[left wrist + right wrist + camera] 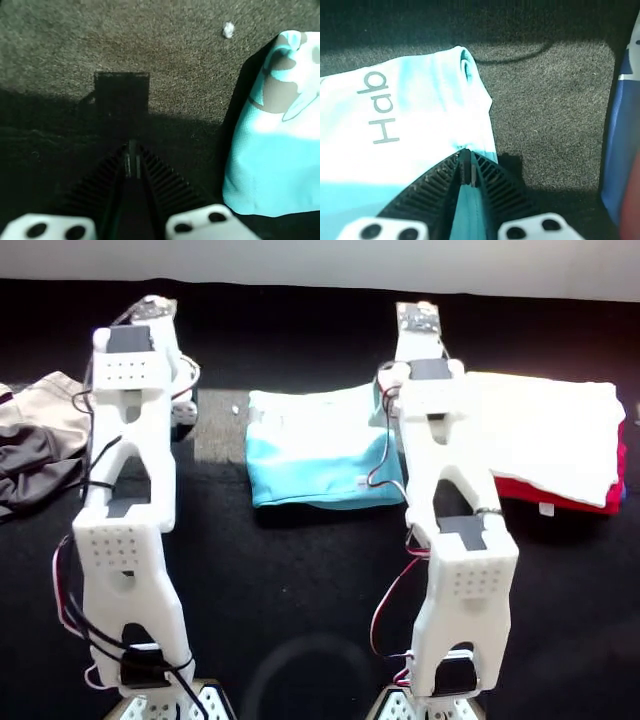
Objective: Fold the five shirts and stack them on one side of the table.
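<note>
Your left gripper [131, 156] is pressed together over the table [160, 45]. Your right gripper [465, 161], likewise closed, sits at the edge of the teal shirt [320, 455], mid-frame; a shirt stack [560, 435] lies right.

Robot lab, black-covered table [310, 570]

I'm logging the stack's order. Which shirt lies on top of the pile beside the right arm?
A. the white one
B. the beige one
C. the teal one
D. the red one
A: the white shirt lies spread over the red shirt, whose edge shows beneath it.
</note>
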Available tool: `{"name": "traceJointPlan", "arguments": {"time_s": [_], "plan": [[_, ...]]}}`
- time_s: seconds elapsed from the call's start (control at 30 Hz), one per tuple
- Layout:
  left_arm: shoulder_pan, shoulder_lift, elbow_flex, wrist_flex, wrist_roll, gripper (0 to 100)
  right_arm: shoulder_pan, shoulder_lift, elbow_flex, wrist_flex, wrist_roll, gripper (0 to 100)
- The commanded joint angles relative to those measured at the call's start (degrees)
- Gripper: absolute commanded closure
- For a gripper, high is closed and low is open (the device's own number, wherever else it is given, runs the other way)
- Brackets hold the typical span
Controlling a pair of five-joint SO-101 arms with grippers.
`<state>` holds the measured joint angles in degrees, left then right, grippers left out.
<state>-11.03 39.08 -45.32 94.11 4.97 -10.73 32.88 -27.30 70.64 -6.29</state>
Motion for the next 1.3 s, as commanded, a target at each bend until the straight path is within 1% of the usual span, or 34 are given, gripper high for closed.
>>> {"name": "traceJointPlan", "arguments": {"time_s": [0.0, 0.03, 0.1, 0.17, 0.23, 0.37, 0.43, 0.5, 0.63, 0.8, 1.0, 1.03, 1.17, 1.27], "plan": [[-0.3, -13.0, 6.1, -1.0, -0.3, 99, -0.6, 2.2, -9.7, 4.5, -0.6, 96.4], [-0.3, -16.2, 9.5, -1.3, -0.3, 99, -0.8, 3.4, -11.4, 5.6, -0.4, 93.7], [-0.3, -22.7, 18.4, -4.8, -0.3, 99, -1.1, 5.5, -14.2, 7.7, -0.1, 86.7], [-0.7, -29.6, 31.0, -12.0, -1.0, 99, -1.3, 7.6, -16.2, 9.0, -0.1, 81.4], [-1.0, -36.1, 45.8, -22.8, -1.8, 99, -1.5, 9.2, -17.9, 9.9, -0.4, 79.6], [-2.0, -44.6, 72.7, -49.9, -1.8, 99, -2.4, 11.2, -20.1, 12.0, -0.5, 79.4], [-2.2, -45.5, 80.4, -60.5, -2.6, 99, -3.6, 11.6, -20.8, 13.1, -0.5, 79.3], [-2.3, -44.7, 83.7, -65.8, -4.1, 99, -5.1, 11.8, -21.0, 13.7, -0.5, 79.3], [-2.3, -40.8, 81.9, -66.5, -4.2, 99, -6.5, 12.3, -20.5, 13.0, -0.5, 79.3], [-2.3, -34.2, 77.3, -66.5, -4.2, 99, -5.6, 14.9, -21.1, 12.7, -0.5, 79.3], [-2.2, -24.2, 69.0, -66.4, -4.2, 99, -5.4, 14.9, -21.1, 13.0, -0.5, 79.3], [-2.1, -22.8, 67.7, -65.8, -4.1, 99, -5.3, 15.1, -21.6, 13.0, -0.5, 79.3], [-2.1, -20.8, 62.7, -59.0, -4.1, 99, -4.9, 15.2, -22.5, 13.0, -0.5, 79.2], [-2.1, -19.8, 61.8, -58.3, -4.1, 99, -4.2, 14.8, -23.5, 13.5, -0.5, 74.7]]}}
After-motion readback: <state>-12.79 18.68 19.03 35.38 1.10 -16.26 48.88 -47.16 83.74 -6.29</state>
